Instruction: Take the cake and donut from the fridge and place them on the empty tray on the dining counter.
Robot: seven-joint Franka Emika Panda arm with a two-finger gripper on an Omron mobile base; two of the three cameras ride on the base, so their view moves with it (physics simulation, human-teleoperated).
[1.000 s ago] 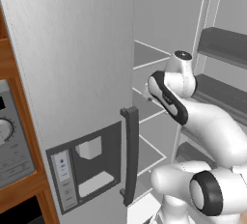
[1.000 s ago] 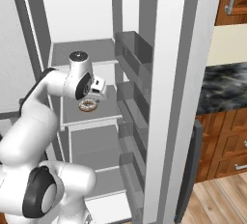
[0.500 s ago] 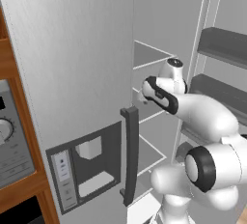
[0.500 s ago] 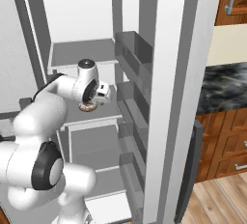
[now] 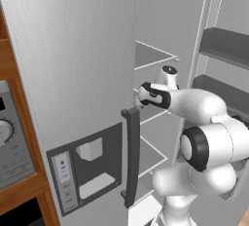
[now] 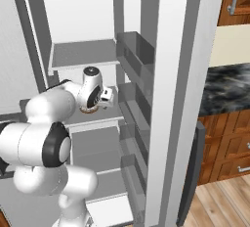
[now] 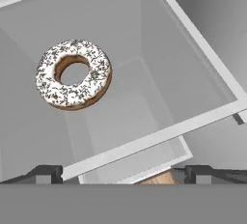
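Note:
The donut (image 7: 74, 74), a ring with white frosting and dark sprinkles, lies on a pale fridge shelf (image 7: 144, 143) up and to the left of my gripper (image 7: 125, 174). The gripper is open, its fingertips (image 7: 46, 172) stand wide apart, and nothing is between them. In the right base view my hand hovers just over the donut (image 6: 88, 109), hiding most of it. A tan-brown sliver (image 7: 157, 178) shows between the fingertips; I cannot tell whether it is the cake. The fridge (image 5: 73, 74) stands with its right door (image 6: 166, 99) swung open. The tray is out of view.
The shut left fridge door carries a dark handle (image 5: 130, 157) and a dispenser panel (image 5: 90, 169), close to my forearm. Door bins (image 6: 139, 79) line the open door on the right. The black marble dining counter (image 6: 227, 86) lies beyond it, over wooden cabinets (image 6: 229, 143).
My arm has reached further into the fridge and the hand has dropped lower over the donut's shelf. The gripper has stayed open and the donut has not moved.

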